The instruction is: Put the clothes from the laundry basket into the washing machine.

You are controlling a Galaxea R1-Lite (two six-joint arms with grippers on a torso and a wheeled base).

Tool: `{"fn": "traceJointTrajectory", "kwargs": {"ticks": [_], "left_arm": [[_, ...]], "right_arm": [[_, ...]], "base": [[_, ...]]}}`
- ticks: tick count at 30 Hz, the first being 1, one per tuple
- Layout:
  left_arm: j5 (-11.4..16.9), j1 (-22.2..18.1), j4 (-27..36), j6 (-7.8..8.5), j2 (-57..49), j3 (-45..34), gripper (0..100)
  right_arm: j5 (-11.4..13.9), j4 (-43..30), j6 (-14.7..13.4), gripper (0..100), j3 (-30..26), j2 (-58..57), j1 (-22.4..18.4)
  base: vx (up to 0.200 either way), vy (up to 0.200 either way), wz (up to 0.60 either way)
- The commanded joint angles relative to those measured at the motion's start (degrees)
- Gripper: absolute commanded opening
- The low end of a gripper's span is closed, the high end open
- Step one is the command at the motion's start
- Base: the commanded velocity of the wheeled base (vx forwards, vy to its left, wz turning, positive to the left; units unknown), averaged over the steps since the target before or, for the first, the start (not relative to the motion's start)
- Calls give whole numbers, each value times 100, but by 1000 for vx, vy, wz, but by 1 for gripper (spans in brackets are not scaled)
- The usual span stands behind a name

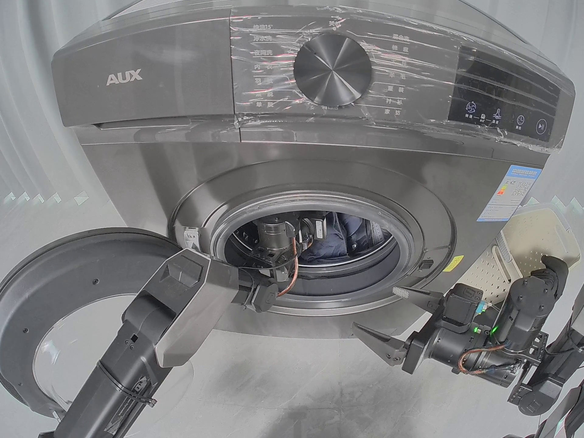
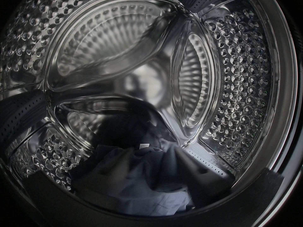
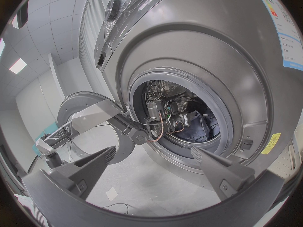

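- While the left arm reached through the round port of the washing machine (image 1: 182, 171), the left pincer (image 1: 313, 231) sat inside the drum (image 2: 240, 79); it was about half open, though whether it was being released or clenched could not be told.
- The clothes (image 2: 142, 177), a crumpled dark blue bundle, lay on the drum's floor just beyond and below the left pincer (image 3: 184, 120). Whether the two touched could not be judged.
- The right pincer (image 1: 382, 311) hung outside the machine, in front of the port's lower right rim. It was released, its jaws spread wide with nothing between them.
- From the right pincer (image 3: 153, 150), the clothes (image 3: 199, 128) were well apart, ahead of it and deep inside the port it faced.
- The laundry basket (image 1: 535, 238), cream and perforated, stood behind the right pincer, against the machine's right flank.
- The door (image 1: 61, 287) stood swung wide open, beyond the left arm on the side away from the right pincer.
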State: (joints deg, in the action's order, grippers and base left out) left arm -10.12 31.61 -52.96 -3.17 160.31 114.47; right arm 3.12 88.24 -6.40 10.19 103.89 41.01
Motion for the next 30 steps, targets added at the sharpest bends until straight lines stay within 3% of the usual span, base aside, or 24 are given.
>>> {"fn": "traceJointTrajectory", "kwargs": {"ticks": [1, 8, 16, 30], "left_arm": [[-8, 12, 31, -26, -78, -100, 100], [-8, 152, -83, -26, -536, -970, 100], [-8, 434, -409, -26, -1353, -2526, 100], [1, 1726, -1595, -70, -3357, -6279, 100]], "right_arm": [[4, 1, -2, 100, -8, 9, 4], [4, 1, -2, 100, 0, 0, 4], [4, 1, -2, 100, -26, -9, -5], [4, 1, -10, 100, -246, -97, -93]], "base": [[0, 0, 0], [0, 0, 0], [0, 0, 0], [0, 0, 0]]}}
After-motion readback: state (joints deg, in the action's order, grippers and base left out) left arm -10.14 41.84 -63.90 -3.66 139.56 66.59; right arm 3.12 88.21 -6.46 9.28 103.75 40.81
